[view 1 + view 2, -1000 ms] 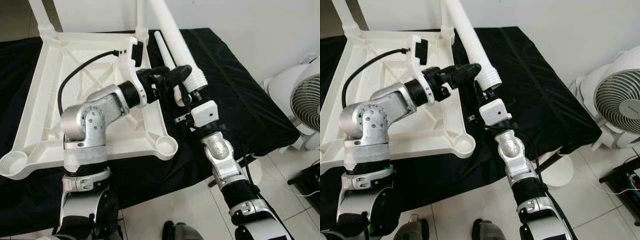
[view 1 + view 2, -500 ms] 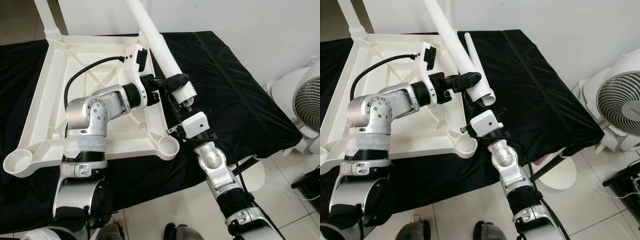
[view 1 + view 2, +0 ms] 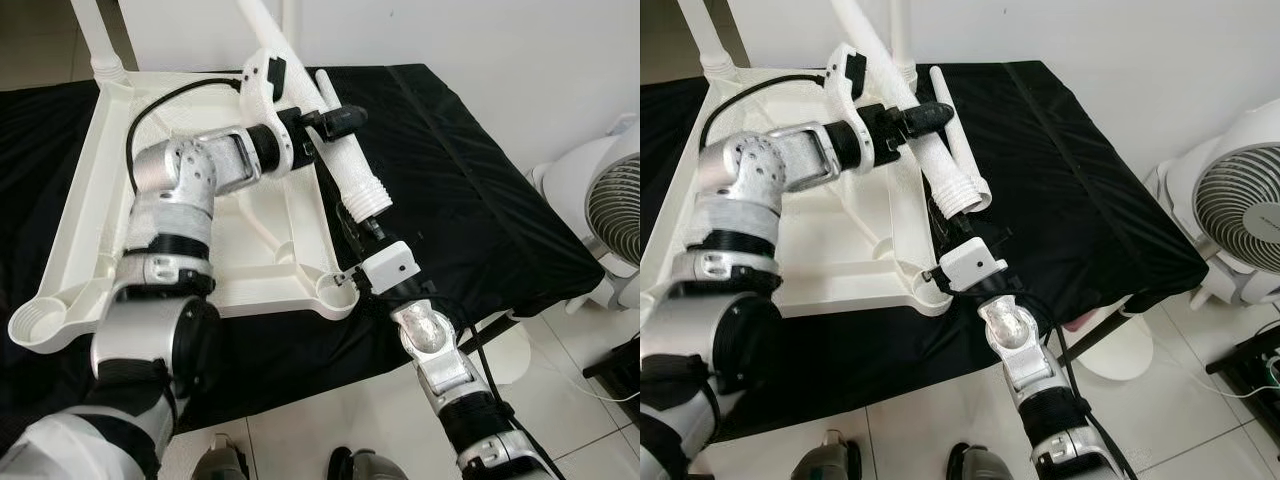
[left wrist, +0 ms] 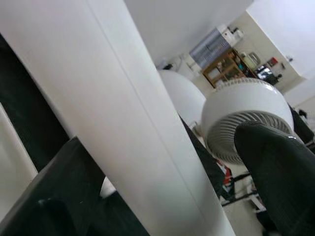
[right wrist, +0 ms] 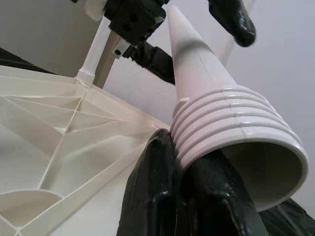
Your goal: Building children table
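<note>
A white table top (image 3: 240, 275) lies upside down on the black-covered table (image 3: 470, 190). One white leg (image 3: 92, 40) stands in its far left corner. My right gripper (image 3: 358, 215) is shut on the threaded end of a second leg (image 3: 340, 150), held slanted above the near right corner socket (image 3: 335, 285). In the right wrist view its fingers (image 5: 152, 187) clamp the threads (image 5: 231, 132). My left gripper (image 3: 345, 118) straddles the same leg higher up, open: one finger (image 4: 59, 187) lies against it, the other finger (image 4: 280, 167) stands off. A third leg (image 3: 955, 130) lies on the cloth behind.
A white fan (image 3: 1240, 215) stands on the tiled floor to the right of the table. The table's near edge (image 3: 300, 350) is close to my body. Another open socket (image 3: 35, 325) is at the near left corner.
My left gripper has slid up the leg, away from the threaded end, and its fingers have parted. The right gripper has brought the threaded end lower, toward the near right corner.
</note>
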Available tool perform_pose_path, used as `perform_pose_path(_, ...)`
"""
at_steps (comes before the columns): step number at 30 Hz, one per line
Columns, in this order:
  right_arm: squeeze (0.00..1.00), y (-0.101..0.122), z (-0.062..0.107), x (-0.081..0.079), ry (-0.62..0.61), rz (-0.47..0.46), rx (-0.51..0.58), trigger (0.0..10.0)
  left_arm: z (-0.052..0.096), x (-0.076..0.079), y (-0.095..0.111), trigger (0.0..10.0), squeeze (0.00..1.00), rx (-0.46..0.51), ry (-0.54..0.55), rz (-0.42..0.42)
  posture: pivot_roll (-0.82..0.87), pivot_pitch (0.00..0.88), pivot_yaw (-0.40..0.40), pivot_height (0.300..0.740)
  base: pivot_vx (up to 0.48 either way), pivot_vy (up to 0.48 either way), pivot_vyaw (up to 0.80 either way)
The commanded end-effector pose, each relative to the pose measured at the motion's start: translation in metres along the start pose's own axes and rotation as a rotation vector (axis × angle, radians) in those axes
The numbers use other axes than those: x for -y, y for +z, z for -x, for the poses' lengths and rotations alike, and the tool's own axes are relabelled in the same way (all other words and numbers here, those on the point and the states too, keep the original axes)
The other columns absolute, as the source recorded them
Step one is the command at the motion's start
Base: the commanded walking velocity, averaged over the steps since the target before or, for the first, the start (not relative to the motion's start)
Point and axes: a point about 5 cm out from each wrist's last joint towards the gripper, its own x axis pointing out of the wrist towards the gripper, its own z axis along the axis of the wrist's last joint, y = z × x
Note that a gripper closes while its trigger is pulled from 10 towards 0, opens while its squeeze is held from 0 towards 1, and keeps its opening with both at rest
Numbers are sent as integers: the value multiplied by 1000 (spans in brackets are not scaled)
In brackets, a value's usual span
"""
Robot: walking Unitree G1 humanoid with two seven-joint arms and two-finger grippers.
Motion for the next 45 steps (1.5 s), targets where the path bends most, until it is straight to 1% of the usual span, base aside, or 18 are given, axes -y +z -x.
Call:
perform_pose_path(1, 0, 1, 4, -4, 11, -3, -5, 10000, -3, 2, 6, 10000, 0, 13, -2, -14, 85, 88, -25, 740, 0, 0, 0)
perform_pose_path(8, 0, 2, 6, -6, 8, 7, -9, 10000, -6, -2, 6, 10000, 0, -9, 31, 45, 79, 78, -22, 740, 0, 0, 0)
perform_pose_path(9, 0, 1, 6, -4, 5, 10, -11, 10000, -10, -4, 0, 6549, 0, -45, 59, 71, 81, 77, -21, 740, 0, 0, 0)
perform_pose_path(11, 0, 1, 6, -4, 4, 10, -12, 10000, -10, -5, -1, 6549, 0, -53, 65, 75, 81, 77, -21, 740, 0, 0, 0)
perform_pose_path(12, 0, 1, 6, -3, 11, 18, -9, 10000, -11, -5, -1, 4863, 0, -60, 63, 78, 80, 77, -20, 740, 0, 0, 0)
perform_pose_path(13, 0, 1, 6, -3, 16, 23, -8, 10000, -11, -5, -2, 8353, 0, -63, 63, 91, 81, 77, -20, 740, 0, 0, 0)
perform_pose_path(14, 0, 1, 6, -3, 16, 23, -8, 10000, -11, -5, -2, 8353, 0, -63, 63, 91, 81, 77, -20, 740, 0, 0, 0)
perform_pose_path(15, 0, 1, 6, -2, 28, 36, -2, 10000, -12, -5, -2, 0, 0, -74, 64, 110, 83, 77, -20, 740, 0, 0, 0)
perform_pose_path(19, 0, 0, 5, -1, 38, 52, 1, 10000, -13, -4, -2, 0, 0, -90, 47, 166, 84, 78, -20, 740, 0, 0, 0)
perform_pose_path(28, 0, 0, 3, 1, 36, 67, 8, 10000, -12, -2, 5, 0, 0, -82, 29, 176, 97, 77, -20, 740, 0, 0, 0)
perform_pose_path(29, 1000, 0, 2, 1, 37, 52, 10, 10000, -12, -3, 7, 1059, 0, -76, 44, 201, 98, 76, -19, 740, 0, 0, 0)
perform_pose_path(30, 1000, 0, 2, 1, 37, 52, 10, 10000, -12, -3, 7, 1059, 0, -76, 44, 201, 98, 76, -19, 740, 0, 0, 0)
perform_pose_path(31, 1000, 2, 2, 2, 33, 48, 21, 10000, -11, -6, 10, 10000, 0, -66, 68, 255, 99, 74, -16, 740, 0, 0, 0)
perform_pose_path(41, 1000, -1, 13, 4, -41, 104, 34, 10000, -8, -9, 16, 10000, 0, -44, 94, 310, 100, 72, -13, 740, 0, 0, 0)
perform_pose_path(42, 141, -5, 18, 1, -40, 114, 18, 10000, -8, -9, 20, 10000, 0, -29, 94, 317, 105, 72, -10, 740, 0, 0, 0)
perform_pose_path(43, 141, -7, 22, -2, -38, 120, 7, 10000, -7, -8, 23, 10000, 0, -19, 94, 322, 109, 72, -7, 740, 0, 0, 0)
perform_pose_path(44, 0, -11, 26, -5, -49, 107, -12, 10000, -6, -8, 28, 10000, 0, -2, 95, 324, 115, 73, -2, 740, 0, 0, 0)
perform_pose_path(45, 0, -13, 29, -7, -57, 97, -25, 10000, -5, -8, 31, 10000, 0, 9, 95, 325, 115, 73, -2, 740, 0, 0, 0)
